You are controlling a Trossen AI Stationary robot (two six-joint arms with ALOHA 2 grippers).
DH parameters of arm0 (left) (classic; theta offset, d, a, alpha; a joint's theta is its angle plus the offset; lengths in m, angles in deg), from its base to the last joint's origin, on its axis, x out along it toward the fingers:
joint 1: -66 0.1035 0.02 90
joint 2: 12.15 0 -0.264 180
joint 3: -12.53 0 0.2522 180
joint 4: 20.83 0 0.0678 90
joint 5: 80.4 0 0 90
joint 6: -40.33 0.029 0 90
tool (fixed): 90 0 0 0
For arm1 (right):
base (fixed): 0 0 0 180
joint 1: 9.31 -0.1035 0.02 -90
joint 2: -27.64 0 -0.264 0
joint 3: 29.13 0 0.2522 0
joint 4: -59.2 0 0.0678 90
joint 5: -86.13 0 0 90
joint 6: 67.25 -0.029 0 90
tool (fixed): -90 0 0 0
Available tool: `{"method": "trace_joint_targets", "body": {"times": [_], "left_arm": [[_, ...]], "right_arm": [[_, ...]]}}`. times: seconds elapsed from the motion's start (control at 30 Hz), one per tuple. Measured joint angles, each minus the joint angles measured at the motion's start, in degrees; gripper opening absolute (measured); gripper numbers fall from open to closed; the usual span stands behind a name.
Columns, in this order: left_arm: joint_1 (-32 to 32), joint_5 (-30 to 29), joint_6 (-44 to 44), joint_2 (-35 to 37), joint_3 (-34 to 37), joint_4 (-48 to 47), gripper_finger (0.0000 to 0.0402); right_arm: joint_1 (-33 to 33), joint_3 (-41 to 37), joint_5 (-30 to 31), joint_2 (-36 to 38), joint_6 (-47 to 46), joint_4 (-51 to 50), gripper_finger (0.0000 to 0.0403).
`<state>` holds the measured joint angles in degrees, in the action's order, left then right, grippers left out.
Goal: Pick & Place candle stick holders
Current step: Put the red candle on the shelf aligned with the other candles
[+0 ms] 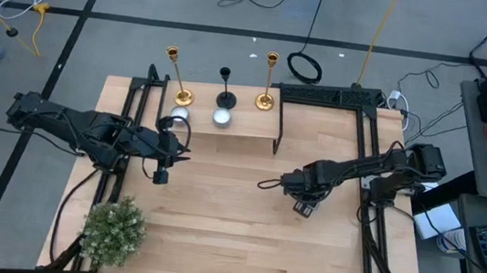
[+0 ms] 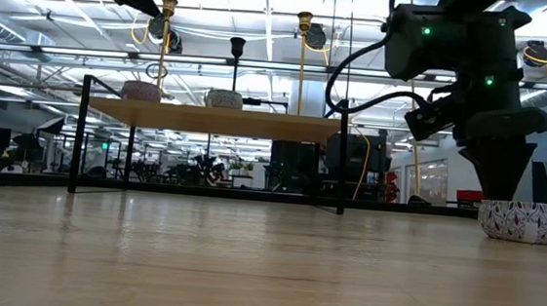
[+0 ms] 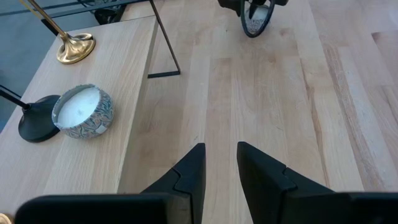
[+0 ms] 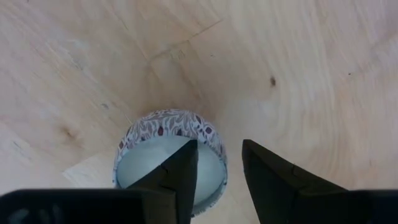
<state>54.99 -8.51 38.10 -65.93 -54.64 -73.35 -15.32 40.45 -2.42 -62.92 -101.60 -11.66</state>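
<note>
Two tall gold candlestick holders [image 1: 175, 75] [image 1: 269, 81] and a shorter black one [image 1: 226, 87] stand on their round bases on a raised wooden shelf [image 1: 249, 128] at the far middle. My left gripper [image 3: 221, 150] is open and empty, held above the table just in front of the shelf's left end [image 1: 165, 166]. My right gripper [image 4: 217, 149] is open and points down over a small white candle in a patterned cup [image 4: 168, 134] on the table [image 1: 304, 206]. One finger stands over the wax, the other outside the rim. My right gripper comes at the candle cup from above, with the rim's far part between its open fingers. The cup stands upright on the table [image 2: 517, 221]. I cannot tell whether a finger touches it.
Two more white candles [image 1: 179, 113] [image 1: 222, 116] sit on the shelf by the holders' bases. A bushy green plant [image 1: 113, 229] stands at the near left corner. The shelf has thin black legs [image 2: 79, 133]. Bare wood lies between the arms.
</note>
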Motion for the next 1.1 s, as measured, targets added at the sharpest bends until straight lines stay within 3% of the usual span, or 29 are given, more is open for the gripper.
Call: {"method": "trace_joint_targets", "body": {"times": [0.13, 0.37, 0.7, 0.93, 1.1], "left_arm": [[0.01, 0.00, 0.01, 0.00, 0.00, 0.00, 0.0097], [0.00, 0.00, 0.01, 0.00, 0.00, 0.00, 0.0097], [-0.01, 0.00, 0.01, 0.00, 0.00, 0.02, 0.0097], [-0.01, 0.00, 0.17, 0.00, 0.00, 0.02, 0.0097], [0.00, -0.02, 0.19, 0.00, 0.00, 0.03, 0.0097]], "right_arm": [[0.08, 0.00, -0.04, 0.00, 0.60, 0.06, 0.0094], [0.08, 0.00, 0.01, -0.02, 0.61, 0.20, 0.0008], [0.06, 4.06, 0.88, 0.31, 3.55, 13.49, 0.0003], [0.24, 15.93, 12.40, 0.33, 12.32, 16.72, 0.0002], [2.17, 22.78, 13.75, -0.35, 20.33, 17.28, 0.0001]]}}
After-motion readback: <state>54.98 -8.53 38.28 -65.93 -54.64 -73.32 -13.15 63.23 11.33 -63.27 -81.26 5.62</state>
